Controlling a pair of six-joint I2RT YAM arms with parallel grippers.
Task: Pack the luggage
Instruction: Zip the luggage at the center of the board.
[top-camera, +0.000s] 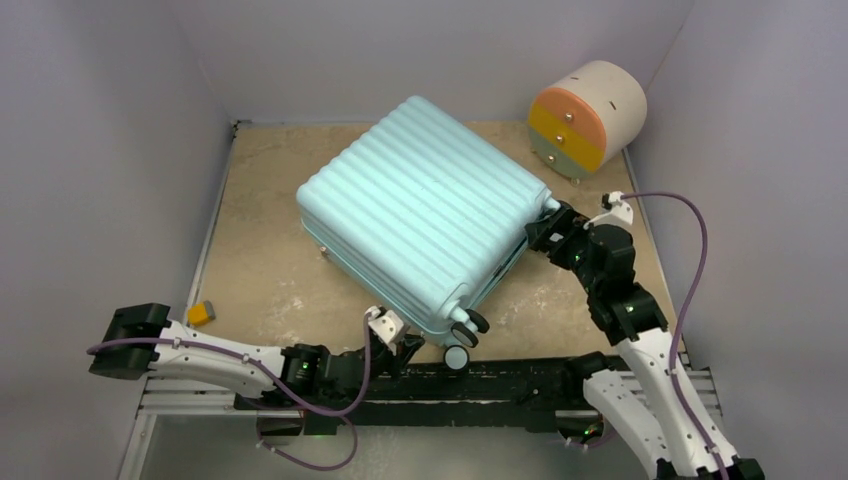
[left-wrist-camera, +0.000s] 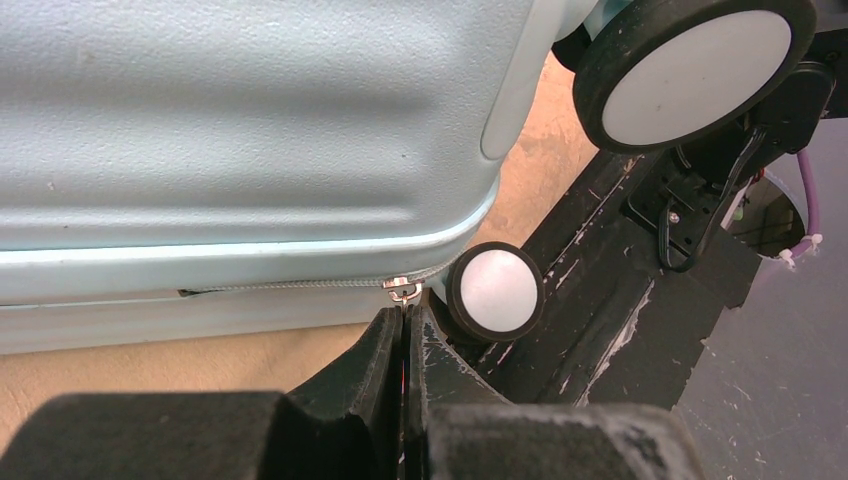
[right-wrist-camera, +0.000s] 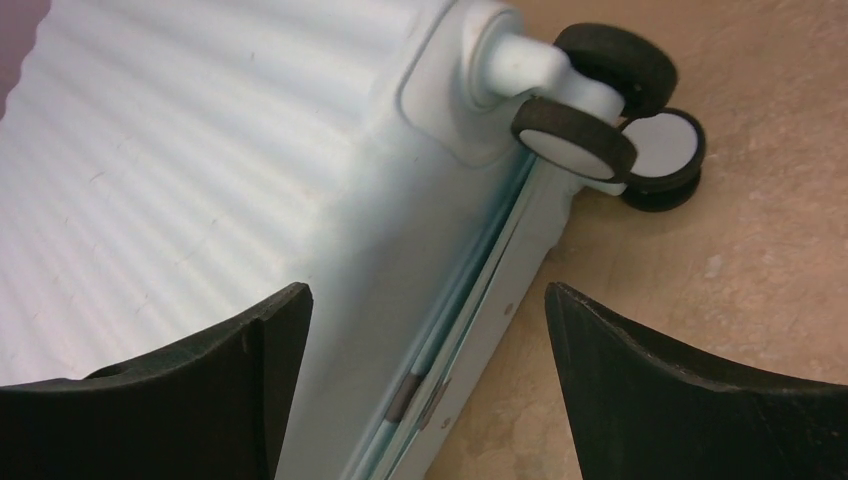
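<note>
The pale teal ribbed luggage (top-camera: 420, 210) lies flat and closed on the tan table, turned at an angle, with its wheels (top-camera: 457, 357) at the near corner. My left gripper (top-camera: 408, 346) sits low at that corner and is shut on the metal zipper pull (left-wrist-camera: 402, 290) of the side seam, beside a small wheel (left-wrist-camera: 497, 290). My right gripper (top-camera: 545, 225) stands open at the luggage's right edge. In the right wrist view it (right-wrist-camera: 426, 290) straddles the side seam and its hinge (right-wrist-camera: 405, 398) without touching, and the shell (right-wrist-camera: 200, 150) fills the left.
A round cream drawer unit (top-camera: 585, 115) with orange, yellow and green fronts lies at the back right. A small orange block (top-camera: 201, 314) sits near the left edge. The black base rail (top-camera: 520, 380) runs just below the luggage's near corner. Grey walls enclose the table.
</note>
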